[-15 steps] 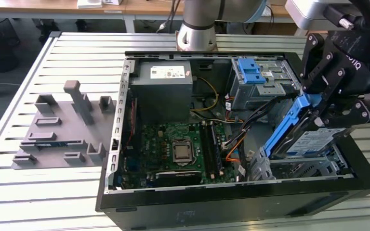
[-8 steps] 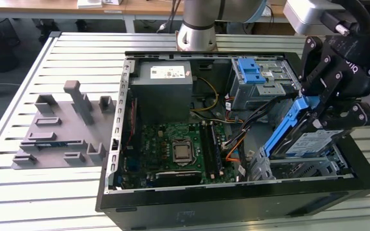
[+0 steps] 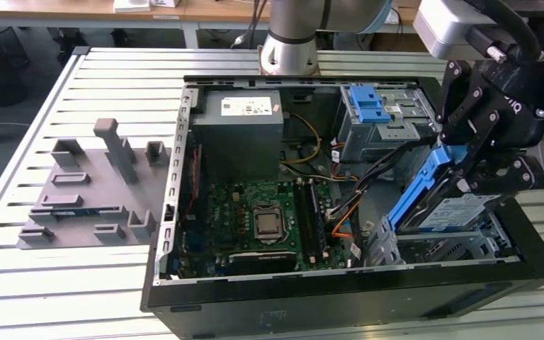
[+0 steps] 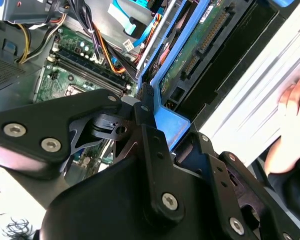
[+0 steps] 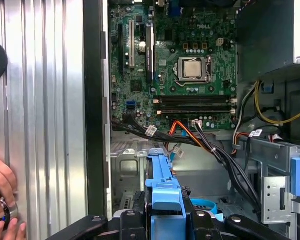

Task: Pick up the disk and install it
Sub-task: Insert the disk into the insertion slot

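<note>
So the tool (image 3: 477,185) is clamped on the disk (image 3: 450,211), grabbing it by the blue carrier along its edge. In the first wrist view there's a black finger (image 5: 125,220) on either side of the blue carrier (image 5: 162,192), pressed right up against it.

The disk hangs from the tool tilted, one end lower, with the label side showing in the exterior view. Its low end sits right at the metal drive bay (image 3: 442,248), directly under the tool in the corner of the open computer case (image 3: 348,294). Can't tell whether it actually touches the bay. In the second wrist view the disk's green circuit-board side shows just past the tool's fingers.

Off to the side of the tool, toward the exterior view's left, is the motherboard (image 3: 258,216). Well past that, outside the case, a grey fixture block (image 3: 88,191) sits on the slatted metal surface (image 3: 111,78).

The blue-latched drive cage (image 3: 381,113) is near the tool, and the grey power supply box (image 3: 241,134) is further off beside it. Black cables (image 5: 225,160) run between the motherboard and the bay. A person's hand (image 5: 2,202) is on the surface just outside the case wall.
</note>
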